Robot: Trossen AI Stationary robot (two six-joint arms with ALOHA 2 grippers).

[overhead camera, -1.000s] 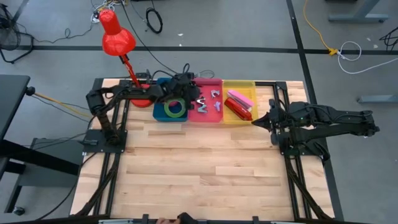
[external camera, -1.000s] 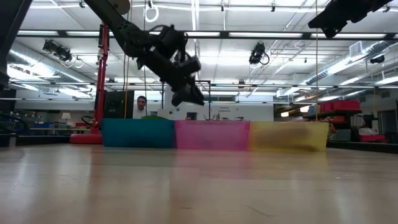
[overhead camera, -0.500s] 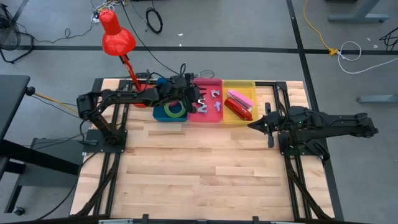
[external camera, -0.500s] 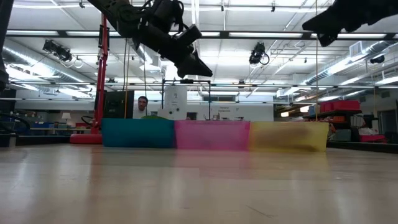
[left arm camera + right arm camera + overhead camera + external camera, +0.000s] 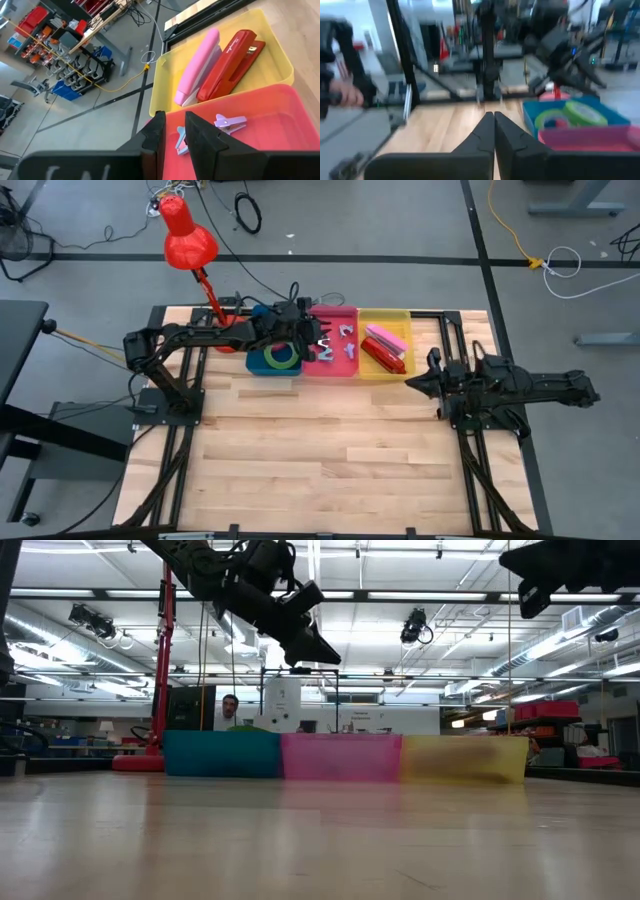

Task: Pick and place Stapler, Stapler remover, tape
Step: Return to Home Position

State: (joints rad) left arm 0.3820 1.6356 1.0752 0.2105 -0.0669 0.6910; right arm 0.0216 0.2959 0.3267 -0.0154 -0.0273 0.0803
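Observation:
Three trays stand in a row at the table's far edge. The blue tray (image 5: 262, 366) holds the green tape rolls (image 5: 283, 356), which also show in the right wrist view (image 5: 585, 112); the red roll I cannot make out. The pink tray (image 5: 335, 368) holds several staple removers (image 5: 230, 122). The yellow tray (image 5: 400, 320) holds a pink stapler (image 5: 197, 67) and a red stapler (image 5: 230, 65). My left gripper (image 5: 320, 342) hovers high above the blue and pink trays, empty, with only a narrow slit between its fingers (image 5: 175, 130). My right gripper (image 5: 408, 380) is shut and empty, near the yellow tray's near right corner.
A red desk lamp (image 5: 190, 242) stands with its base (image 5: 226, 343) left of the blue tray. The wooden tabletop (image 5: 320, 450) stretches from the trays to the near edge. A person (image 5: 230, 708) shows far off in the room behind the trays.
My left gripper has risen from just above the trays to well above them, and has held still for the last half second. The trays and what lies in them have not moved.

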